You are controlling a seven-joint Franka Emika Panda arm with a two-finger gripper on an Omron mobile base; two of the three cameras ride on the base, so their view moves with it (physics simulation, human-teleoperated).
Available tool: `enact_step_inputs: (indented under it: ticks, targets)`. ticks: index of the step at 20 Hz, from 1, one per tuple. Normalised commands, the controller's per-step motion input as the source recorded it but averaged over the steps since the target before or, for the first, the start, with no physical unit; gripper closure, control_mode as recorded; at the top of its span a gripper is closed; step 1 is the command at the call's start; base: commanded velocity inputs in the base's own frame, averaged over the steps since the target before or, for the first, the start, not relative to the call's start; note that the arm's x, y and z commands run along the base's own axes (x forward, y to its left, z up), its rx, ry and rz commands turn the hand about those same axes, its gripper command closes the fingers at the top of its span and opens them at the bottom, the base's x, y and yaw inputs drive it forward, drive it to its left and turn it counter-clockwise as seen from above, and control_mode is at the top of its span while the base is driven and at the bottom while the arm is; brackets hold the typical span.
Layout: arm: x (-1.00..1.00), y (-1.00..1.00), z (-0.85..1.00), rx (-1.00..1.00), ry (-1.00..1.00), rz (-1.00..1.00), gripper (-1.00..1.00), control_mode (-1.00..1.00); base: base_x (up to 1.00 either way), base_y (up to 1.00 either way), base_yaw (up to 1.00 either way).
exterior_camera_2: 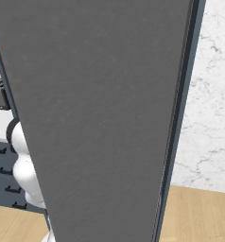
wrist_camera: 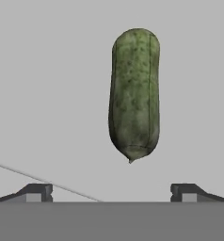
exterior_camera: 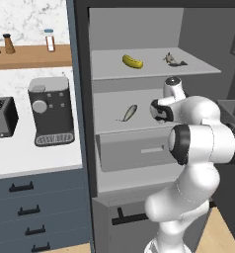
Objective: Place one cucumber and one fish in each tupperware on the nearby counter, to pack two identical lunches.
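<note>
In the hand view a dark green cucumber [wrist_camera: 134,94] lies on a pale grey shelf, ahead of my gripper [wrist_camera: 111,193] and slightly to its right. The gripper is open, with nothing between its fingertips [wrist_camera: 36,192]. The left base view shows my arm reaching into the middle shelf of an open cabinet. A yellow banana [exterior_camera: 132,62] and a silver fish [exterior_camera: 175,60] lie on the upper shelf. Another fish [exterior_camera: 128,112] lies on the middle shelf, left of my hand. The white counter [exterior_camera: 20,158] stretches to the left. The tupperware is out of view.
A grey coffee machine [exterior_camera: 51,111] and a dark toaster [exterior_camera: 2,117] stand on the counter. Bottles sit on a wooden shelf [exterior_camera: 30,55] above. A closed drawer [exterior_camera: 139,150] sits under the middle shelf. A big grey door panel [exterior_camera_2: 100,118] blocks the right base view.
</note>
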Motion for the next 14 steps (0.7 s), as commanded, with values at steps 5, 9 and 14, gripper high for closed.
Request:
enact_step_inputs:
  ticks: [5, 9, 14]
  targets:
    - [0.27, 0.0, -0.15, 0.0, 0.0, 0.0, -1.0, -1.0, 0.0, 0.0, 0.0]
    - [0.33, 0.0, -0.02, 0.0, 0.0, 0.0, -1.0, -1.0, 0.0, 0.0, 0.0]
    - [0.37, 0.0, -0.04, 0.0, 0.0, 0.0, -1.0, -1.0, 0.0, 0.0, 0.0]
